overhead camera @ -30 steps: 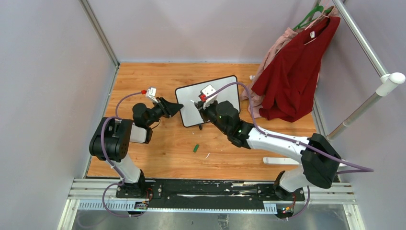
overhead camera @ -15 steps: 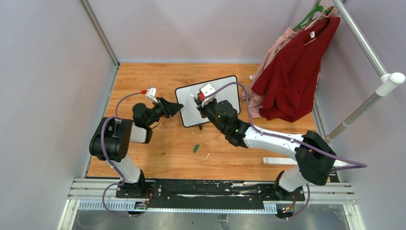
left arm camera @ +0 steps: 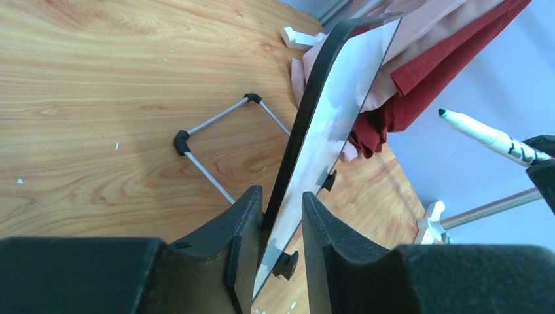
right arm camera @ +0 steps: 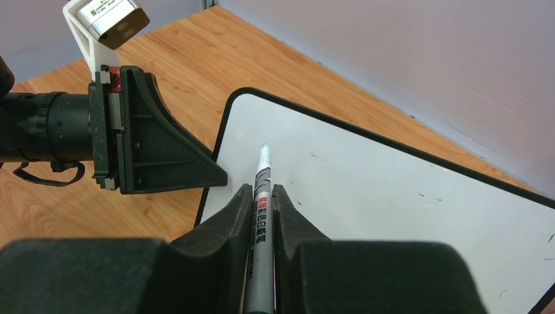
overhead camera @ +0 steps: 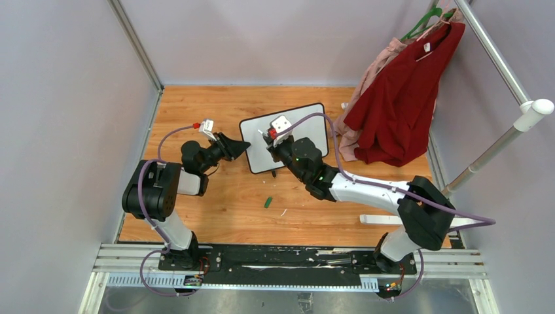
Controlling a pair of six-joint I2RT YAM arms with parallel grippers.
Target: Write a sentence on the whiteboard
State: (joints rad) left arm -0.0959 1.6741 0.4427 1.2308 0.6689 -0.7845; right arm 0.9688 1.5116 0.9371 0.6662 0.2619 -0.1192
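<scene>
Beneath right tool point(overhead camera: 267, 139), whiteboard point(overhead camera: 311, 128) part-hidden — marker point(right arm camera: 260, 219) gripped

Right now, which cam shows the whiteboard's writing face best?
Right wrist: the whiteboard face fills much of the frame, no lettering visible, marker tip over it. Left wrist sees it nearly edge-on, pinched in the left claw. Top external shows it small, partly hidden by the right arm.

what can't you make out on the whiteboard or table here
- Top view: right arm covers the whiteboard middle.
- Left wrist view: whiteboard nearly edge-on, face unreadable.
- Right wrist view: whiteboard right end cut off by the frame.
- Top view: small green bit on table, too small to identify.
</scene>
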